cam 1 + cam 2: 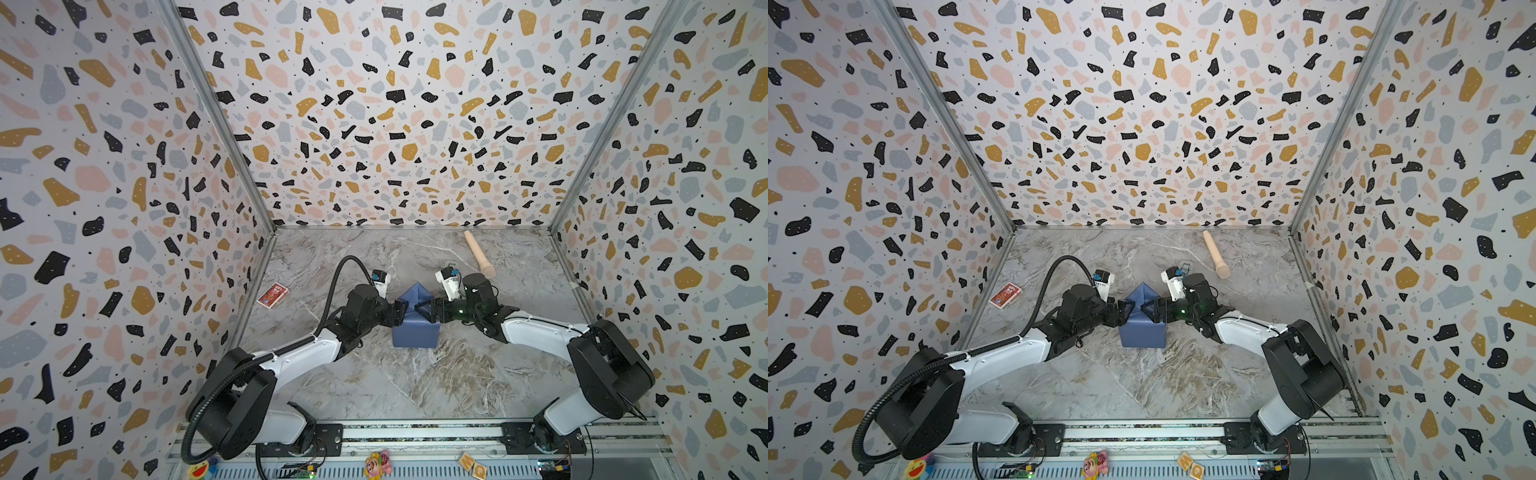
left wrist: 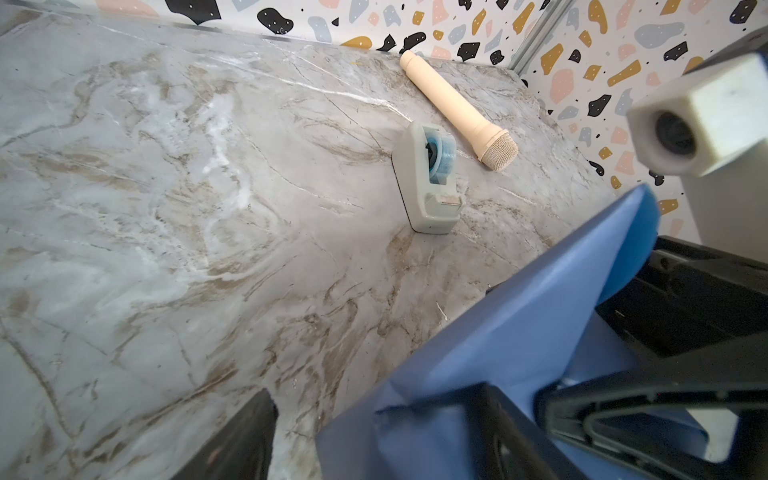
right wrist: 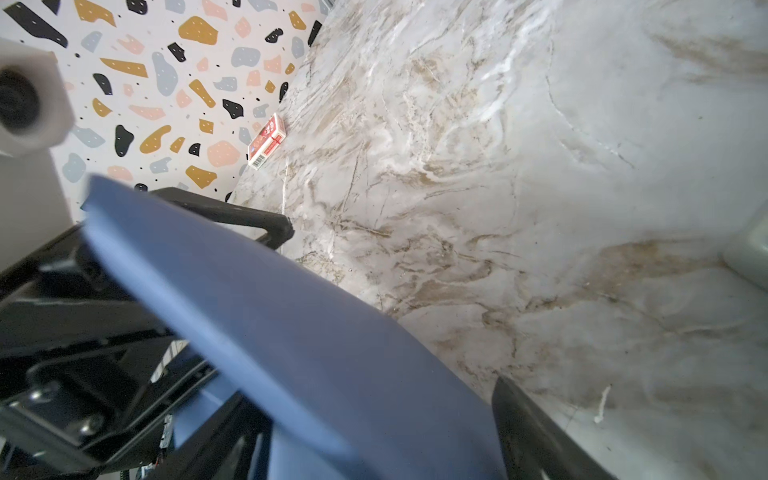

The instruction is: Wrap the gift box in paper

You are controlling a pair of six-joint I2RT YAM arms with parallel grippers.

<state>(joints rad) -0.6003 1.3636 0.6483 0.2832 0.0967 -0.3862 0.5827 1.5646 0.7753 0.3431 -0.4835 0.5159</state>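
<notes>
While the large thin blue sheet of paper [image 1: 415, 337] already hides the gift box midway on the grey marbled table [image 1: 415, 386], one pointed flap [image 1: 417, 292] stands upright at the box's far side, its fold running arm to arm. Spread and gripping nothing, the left tool [image 1: 403, 311] and right tool [image 1: 421, 310] face tip to tip over the top, equally near it.

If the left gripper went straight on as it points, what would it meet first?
Probably the paper, its upright flap right ahead of the left gripper; the right gripper faces it just beyond. Depth is unclear.
</notes>
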